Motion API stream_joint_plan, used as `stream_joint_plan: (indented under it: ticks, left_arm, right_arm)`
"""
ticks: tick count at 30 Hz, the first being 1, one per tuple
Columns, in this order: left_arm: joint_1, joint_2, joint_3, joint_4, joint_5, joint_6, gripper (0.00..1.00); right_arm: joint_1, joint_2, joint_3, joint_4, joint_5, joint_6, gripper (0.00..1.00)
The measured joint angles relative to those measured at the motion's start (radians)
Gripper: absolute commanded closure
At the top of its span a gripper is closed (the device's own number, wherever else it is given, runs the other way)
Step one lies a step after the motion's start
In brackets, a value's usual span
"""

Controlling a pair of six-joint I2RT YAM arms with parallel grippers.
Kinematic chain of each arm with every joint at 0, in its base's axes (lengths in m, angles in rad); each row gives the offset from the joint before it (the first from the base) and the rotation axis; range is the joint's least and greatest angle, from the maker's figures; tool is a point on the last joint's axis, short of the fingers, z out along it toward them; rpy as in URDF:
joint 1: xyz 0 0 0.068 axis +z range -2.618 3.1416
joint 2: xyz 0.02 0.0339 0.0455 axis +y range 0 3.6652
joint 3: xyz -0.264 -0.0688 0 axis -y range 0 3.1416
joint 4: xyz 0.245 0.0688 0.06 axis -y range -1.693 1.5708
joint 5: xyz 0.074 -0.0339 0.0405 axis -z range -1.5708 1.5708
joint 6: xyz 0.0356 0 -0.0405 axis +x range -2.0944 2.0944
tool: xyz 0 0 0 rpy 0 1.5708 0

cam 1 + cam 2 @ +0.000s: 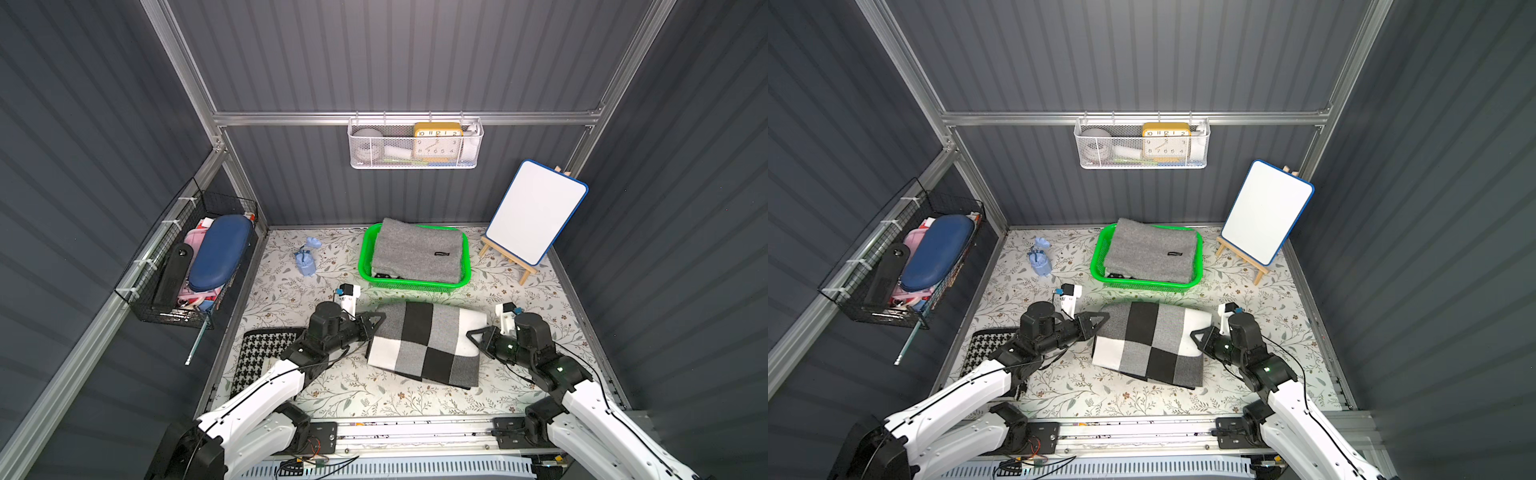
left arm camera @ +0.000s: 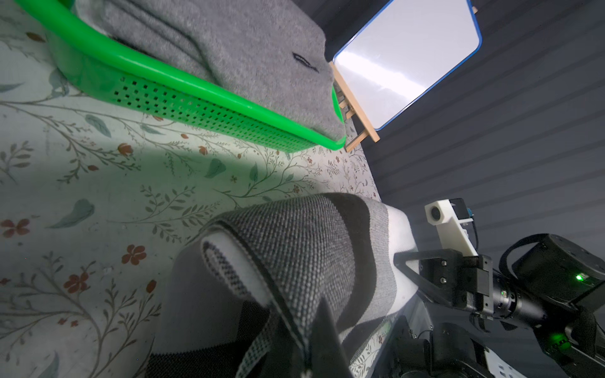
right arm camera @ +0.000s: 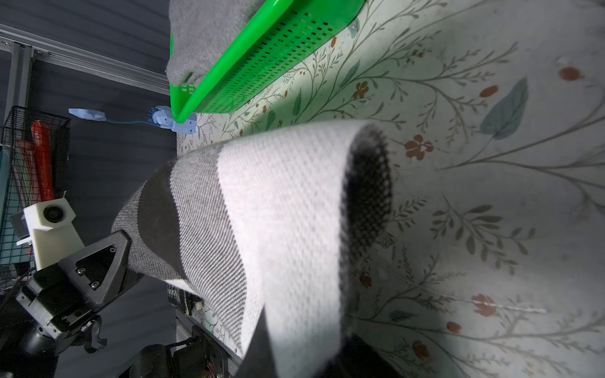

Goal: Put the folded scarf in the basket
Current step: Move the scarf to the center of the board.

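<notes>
The work surface point(image 1: 374, 395) was a flat panel covered in a pale floral print. It was enclosed on three sides by dark grey ribbed walls point(image 1: 395, 62). An aluminium rail point(image 1: 291, 118) ran across the back wall.

A white mesh basket point(image 1: 415, 165) hung from this rail and held a yellow clock point(image 1: 437, 139). A black wire basket point(image 1: 166, 316) was fixed to the left wall and contained a blue case point(image 1: 220, 253) among other items.

A whiteboard point(image 1: 536, 212) stood tilted on a wooden easel point(image 1: 525, 274) in the far right corner. A small blue object point(image 1: 305, 257) lay near the back wall. A houndstooth cloth point(image 1: 257, 349) lay at the near left, partly under the left arm.

The green basket point(image 1: 415, 284) sat at the back centre of the surface. It held a folded grey cloth point(image 1: 417, 251).

The checked scarf point(image 1: 428, 345) lay folded just in front of the green basket and outside it.

The left gripper point(image 1: 376, 322) was closed on the scarf's left edge. The right gripper point(image 1: 473, 334) was closed on its right edge. In both wrist views the gripped edges curved up off the surface.
</notes>
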Motion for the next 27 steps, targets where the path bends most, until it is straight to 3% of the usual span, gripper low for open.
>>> stream_joint_plan:
  ticks: [7, 13, 20, 22, 24, 26, 27]
  left_arm:
    - [0.0, -0.002, 0.015, -0.007, -0.037, 0.014, 1.0]
    - [0.0, 0.098, 0.031, 0.009, -0.055, 0.011, 1.0]
    - [-0.004, 0.244, 0.021, 0.048, -0.054, 0.006, 0.88]
    - [-0.004, 0.293, 0.028, 0.062, -0.055, 0.006, 0.79]
    - [-0.004, 0.336, 0.043, 0.072, -0.06, 0.016, 0.63]
    - [-0.003, 0.373, 0.065, 0.079, -0.071, 0.024, 0.3]
    - [-0.003, 0.393, 0.082, 0.083, -0.077, 0.021, 0.25]
  right_arm:
    - [0.001, 0.077, 0.101, -0.008, 0.025, -0.023, 1.0]
    - [0.001, 0.186, 0.143, -0.001, 0.079, -0.04, 1.0]
    - [0.001, 0.316, 0.143, -0.02, 0.187, -0.044, 0.91]
    - [0.001, 0.37, 0.153, -0.024, 0.207, -0.05, 0.85]
    - [0.0, 0.428, 0.175, -0.028, 0.228, -0.055, 0.71]
    - [-0.004, 0.479, 0.202, -0.034, 0.259, -0.067, 0.54]
    - [-0.01, 0.502, 0.216, -0.041, 0.274, -0.077, 0.49]
